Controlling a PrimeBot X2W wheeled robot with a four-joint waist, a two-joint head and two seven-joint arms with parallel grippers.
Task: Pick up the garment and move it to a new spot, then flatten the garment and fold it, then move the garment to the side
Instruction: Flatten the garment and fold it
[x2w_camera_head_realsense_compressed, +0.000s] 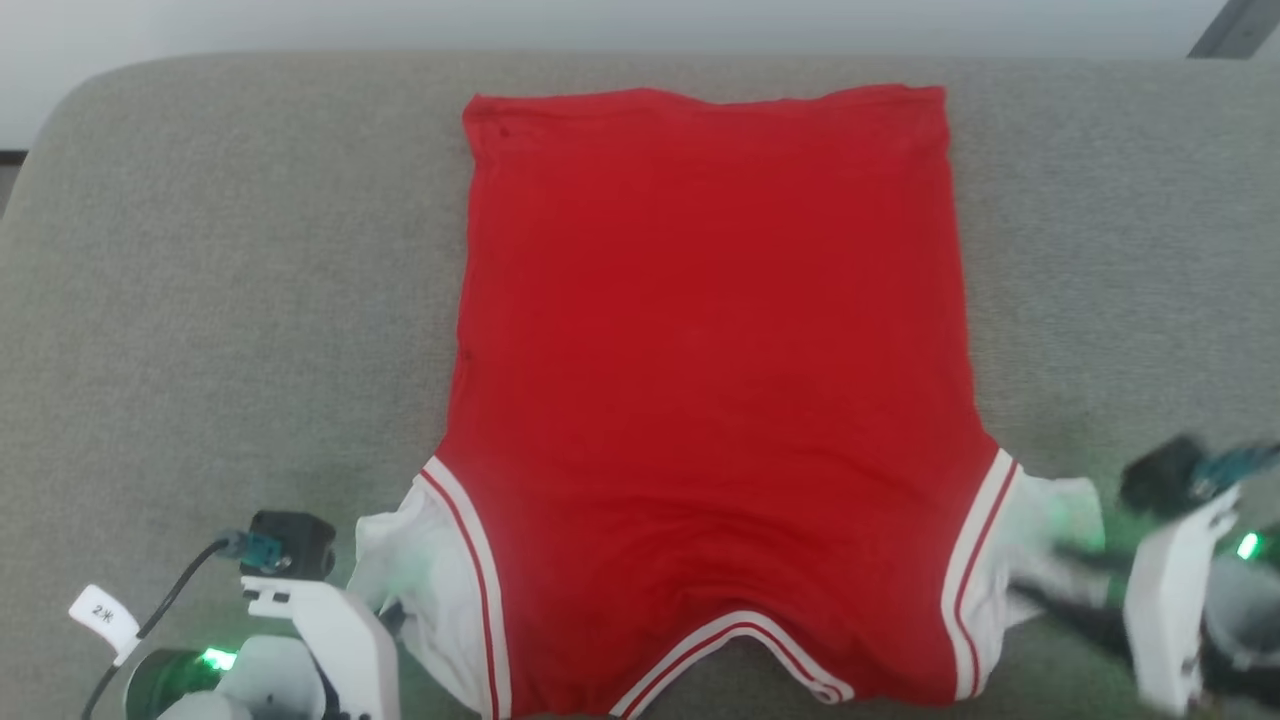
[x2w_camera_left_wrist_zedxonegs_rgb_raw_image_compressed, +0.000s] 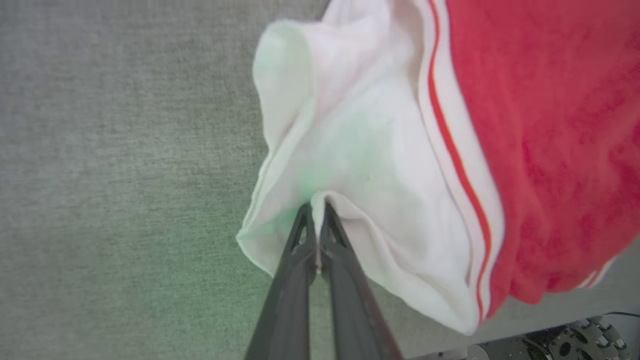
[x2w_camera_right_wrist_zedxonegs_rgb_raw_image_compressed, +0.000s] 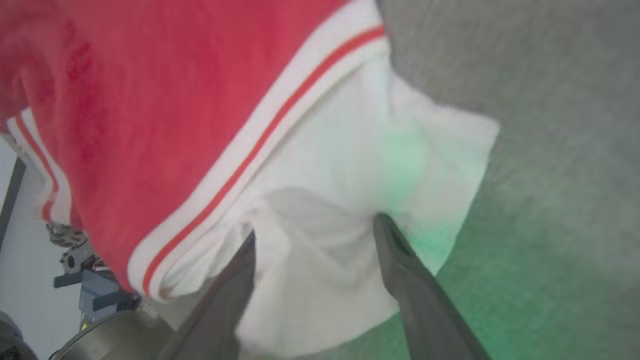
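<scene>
At seven o'clock on the near edge of the grey desk (x2w_camera_head_realsense_compressed: 200, 250), the left tool (x2w_camera_left_wrist_zedxonegs_rgb_raw_image_compressed: 316, 202) is clamped on a white sleeve of the garment (x2w_camera_head_realsense_compressed: 710, 350); at five o'clock the right tool (x2w_camera_right_wrist_zedxonegs_rgb_raw_image_compressed: 315, 227) stands spread, fingers astride the other sleeve. Beyond, the red body lies flat, hem toward twelve.

We see a grey woven pad (x2w_camera_head_realsense_compressed: 200, 250) spread almost from edge to edge, its far left corner rounded. Beyond it lies a pale, plain backdrop (x2w_camera_head_realsense_compressed: 600, 25), with a dark slanted bar (x2w_camera_head_realsense_compressed: 1235, 28) at the far right. The light is soft and even, and a green glow (x2w_camera_right_wrist_zedxonegs_rgb_raw_image_compressed: 500, 300) tints the weave close by.
</scene>
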